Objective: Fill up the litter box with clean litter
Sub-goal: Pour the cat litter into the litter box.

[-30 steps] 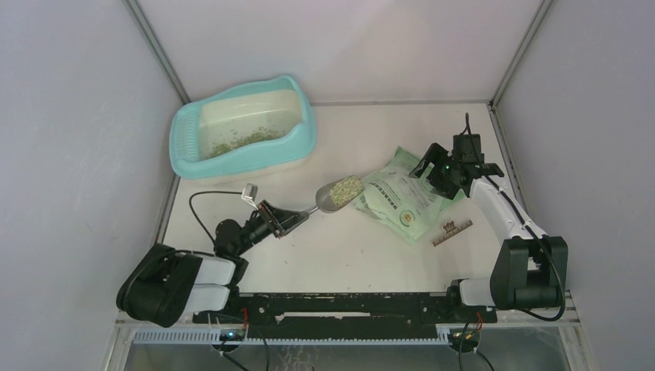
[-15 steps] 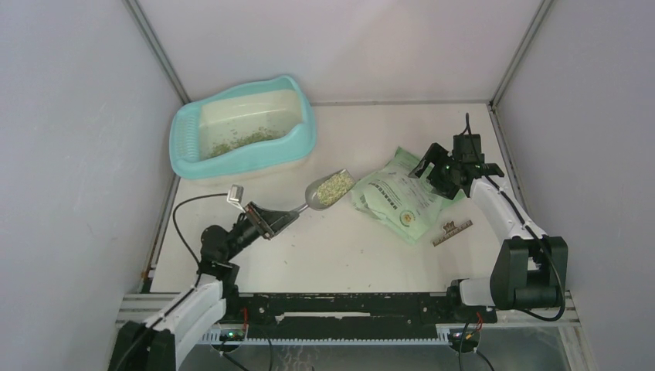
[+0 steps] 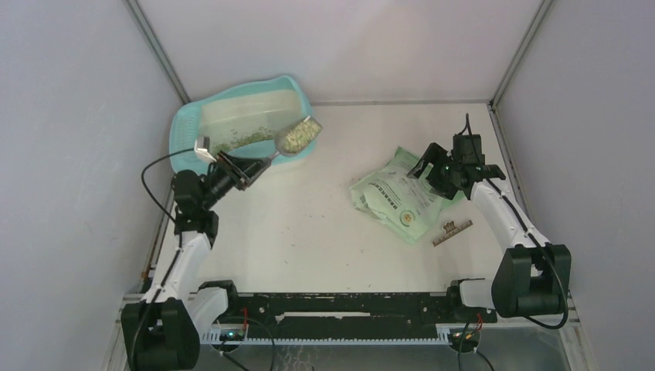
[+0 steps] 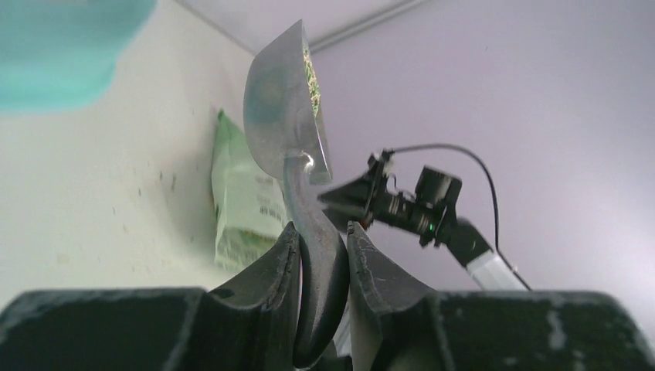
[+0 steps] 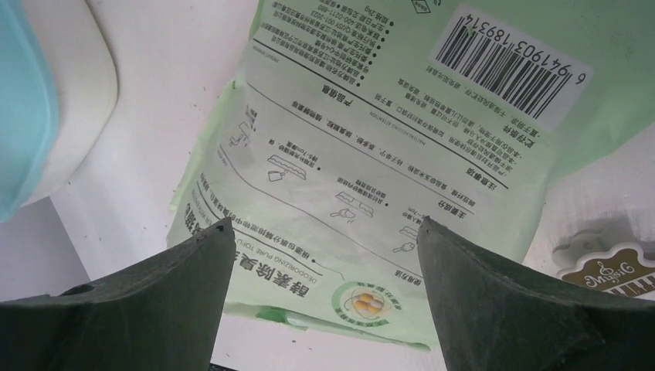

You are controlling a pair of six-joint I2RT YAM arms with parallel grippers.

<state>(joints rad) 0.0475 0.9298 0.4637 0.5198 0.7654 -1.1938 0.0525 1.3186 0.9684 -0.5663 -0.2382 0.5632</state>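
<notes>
1. Only the top view shows granular litter inside the turquoise, round-cornered litter box, far left; a heaped metal scoop is over its rim.
2. Jaws of left gripper pinch the scoop handle.
3. Right wrist view: right gripper jaws spread above a glossy printed bag.

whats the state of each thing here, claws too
litter box: upright, thin patch of litter inside, mostly bare
scoop: full, raised at the box's right end
bag: lying flat
clip: lying beside the bag
left claw: shut on the scoop handle
right claw: open above the bag
</notes>
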